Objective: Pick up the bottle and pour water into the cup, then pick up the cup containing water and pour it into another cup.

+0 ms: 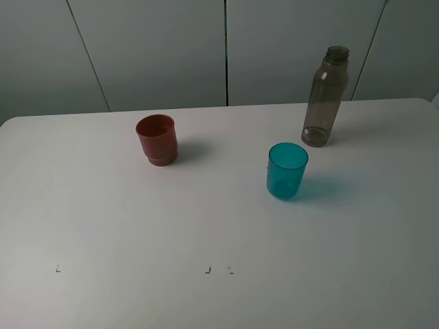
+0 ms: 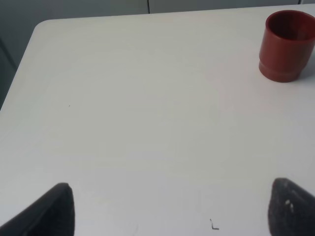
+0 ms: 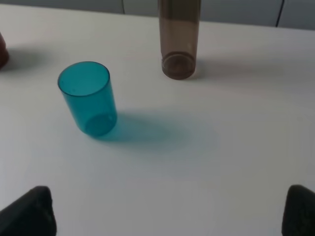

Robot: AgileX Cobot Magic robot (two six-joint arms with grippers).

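Smoky grey-brown bottle point(image 1: 325, 96) stands upright at the back right, uncapped. Teal tumbler point(image 1: 286, 171) sits upright in front of it, slightly left, apart. Red-brown cup point(image 1: 157, 140) with the stepped base stands upright, well left of both.

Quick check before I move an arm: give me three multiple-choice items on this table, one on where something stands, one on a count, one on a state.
1. The tall smoky see-through plastic bottle stands
A. behind the translucent teal plastic tumbler, toward the wall
B. left of the opaque red-brown plastic cup
C. in a gripper

2. Cups on the white table:
A. one
B. two
C. three

3. The right gripper is
A. shut on the tumbler
B. shut on the bottle
C. open

A: bottle sits farther back.
B: one teal, one red-brown.
C: fingertips wide apart, nothing between.
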